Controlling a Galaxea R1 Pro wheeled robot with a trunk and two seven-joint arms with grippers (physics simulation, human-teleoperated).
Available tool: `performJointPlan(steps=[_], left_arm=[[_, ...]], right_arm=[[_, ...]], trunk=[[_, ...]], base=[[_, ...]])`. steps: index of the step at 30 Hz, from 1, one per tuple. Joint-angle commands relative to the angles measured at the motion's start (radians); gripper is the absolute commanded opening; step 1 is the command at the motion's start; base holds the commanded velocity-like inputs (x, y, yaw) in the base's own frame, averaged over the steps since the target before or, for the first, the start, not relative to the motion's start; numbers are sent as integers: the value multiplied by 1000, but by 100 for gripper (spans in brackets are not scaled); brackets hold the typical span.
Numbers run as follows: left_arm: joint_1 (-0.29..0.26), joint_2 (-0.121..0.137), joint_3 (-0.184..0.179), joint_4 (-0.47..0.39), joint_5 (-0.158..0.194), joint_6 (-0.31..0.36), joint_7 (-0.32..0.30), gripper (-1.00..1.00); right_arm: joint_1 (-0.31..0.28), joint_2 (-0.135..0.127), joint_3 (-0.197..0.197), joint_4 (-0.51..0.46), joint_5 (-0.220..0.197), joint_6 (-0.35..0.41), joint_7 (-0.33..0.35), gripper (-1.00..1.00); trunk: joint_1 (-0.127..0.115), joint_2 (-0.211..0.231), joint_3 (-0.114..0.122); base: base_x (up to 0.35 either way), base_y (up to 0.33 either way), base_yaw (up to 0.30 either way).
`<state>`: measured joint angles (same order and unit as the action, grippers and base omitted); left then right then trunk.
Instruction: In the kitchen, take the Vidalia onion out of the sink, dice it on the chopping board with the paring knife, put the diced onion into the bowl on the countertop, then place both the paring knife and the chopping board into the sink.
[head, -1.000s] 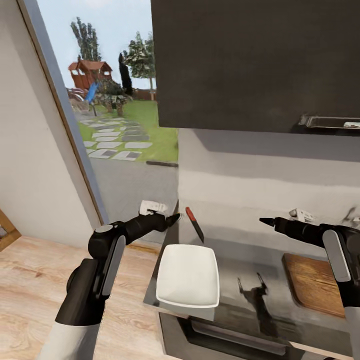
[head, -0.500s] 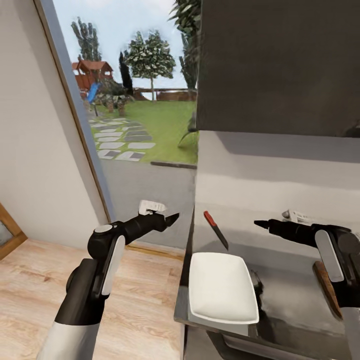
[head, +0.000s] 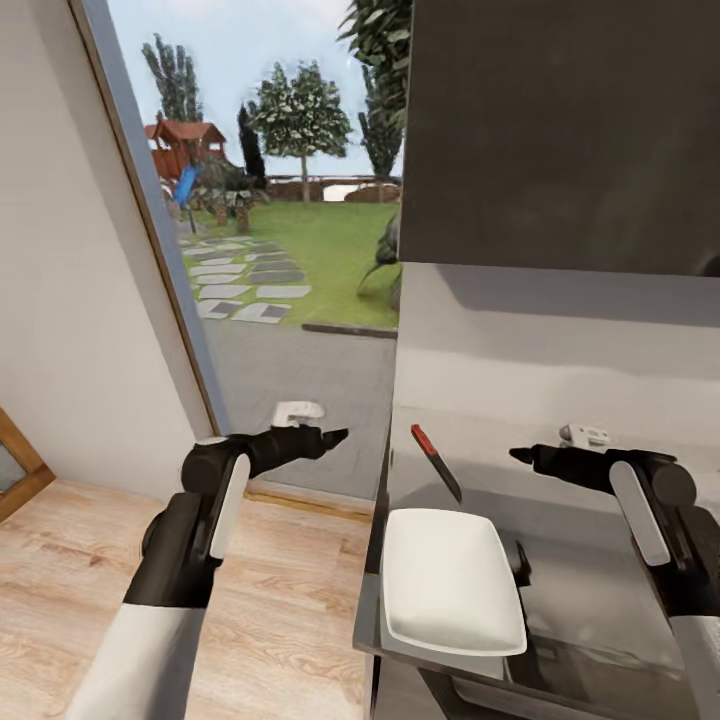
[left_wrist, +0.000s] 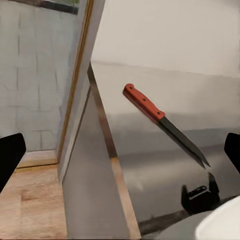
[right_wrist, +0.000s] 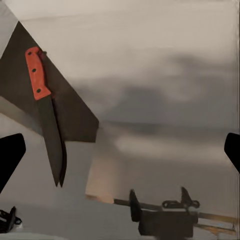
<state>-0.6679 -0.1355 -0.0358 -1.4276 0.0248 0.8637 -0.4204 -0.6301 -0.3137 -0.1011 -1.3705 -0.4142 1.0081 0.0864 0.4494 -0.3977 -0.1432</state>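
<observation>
A kitchen corner seen from the robot's head camera. A long, smooth grey countertop (head: 590, 560) with a slightly mirrored surface runs along the right side, under a dark wall cabinet (head: 560, 130). At the left, a tall window (head: 270, 220) looks out on a lawn, trees and a red playhouse, above a pale wooden floor (head: 290, 610).

Near the counter's front corner sits a shallow white square bowl with rounded corners (head: 450, 580). The bowl holds nothing; its inside is plain white. Just behind it, not touching, lies a slim paring knife with an orange-red handle and a dark pointed blade (head: 436, 462), flat on the counter, handle towards the wall and tip pointing towards the bowl. The same knife appears in the left wrist camera (left_wrist: 165, 123) and the right wrist camera (right_wrist: 46, 115).

The black left gripper (head: 335, 436) hangs in the air beside the counter's end, over the floor, holding nothing. The black right gripper (head: 520, 455) hovers above the counter, to the right of the knife, also holding nothing. In both wrist views the two dark fingertips sit at opposite edges, so each pincer is spread wide apart.
</observation>
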Motion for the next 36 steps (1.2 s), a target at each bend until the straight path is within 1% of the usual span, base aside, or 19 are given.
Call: performJointPlan(steps=[1, 2, 4, 5, 7, 9, 12, 14, 15, 16, 19, 26, 36], left_arm=[[-7, -1, 2, 13, 3, 7, 2, 100], [-26, 0, 10, 55, 3, 6, 24, 100], [-34, 0, 31, 70, 3, 6, 43, 100], [-37, -1, 38, 73, 3, 6, 49, 100], [-40, -1, 44, 74, 3, 6, 53, 100], [-41, -2, 48, 66, 3, 5, 55, 100], [-41, -1, 49, 31, 3, -9, 56, 100], [-41, 1, 51, -9, 3, -16, 56, 100], [-41, 4, 56, -50, 3, -16, 57, 100], [-42, 4, 57, -55, 3, -16, 58, 100], [-42, 5, 57, -63, 3, -15, 57, 100], [-42, 6, 57, -65, 3, -17, 57, 100], [-41, 6, 56, -66, 3, -17, 57, 100]], right_arm=[[-1, 0, -1, -1, 8, 2, 6, 100], [-4, 3, 3, 0, 8, -11, -8, 100], [-17, 10, 8, 2, 8, -16, -42, 100], [-24, 17, 13, 11, 8, -18, -75, 100], [-33, 29, 26, 34, 8, -21, -118, 100], [-45, 41, 42, 51, 8, -27, -143, 100], [-54, 49, 76, 67, 7, -44, -159, 100], [-57, 51, 107, 70, 7, -86, -147, 100], [-58, 52, 155, 72, 6, -148, -82, 100], [-58, 53, 169, 72, 6, -157, -59, 100], [-59, 53, 194, 71, 6, -172, -19, 100], [-59, 53, 196, 71, 6, -172, -15, 100], [-59, 52, 200, 71, 6, -182, -13, 100]], trunk=[[1, -2, -2], [1, -2, -2], [1, -2, -2], [1, -2, -2], [1, -2, -2], [1, -2, -2], [1, -2, -2], [1, -2, -2], [1, -2, -2], [1, -2, -2], [1, -2, -2], [1, -2, -2], [1, -2, -2]], base=[[0, 0, 0], [0, 0, 0], [0, 0, 0], [0, 0, 0], [0, 0, 0], [0, 0, 0], [0, 0, 0], [0, 0, 0], [0, 22, 0], [0, 98, 0], [0, 230, 0], [0, 268, 0], [0, 28, 0]])
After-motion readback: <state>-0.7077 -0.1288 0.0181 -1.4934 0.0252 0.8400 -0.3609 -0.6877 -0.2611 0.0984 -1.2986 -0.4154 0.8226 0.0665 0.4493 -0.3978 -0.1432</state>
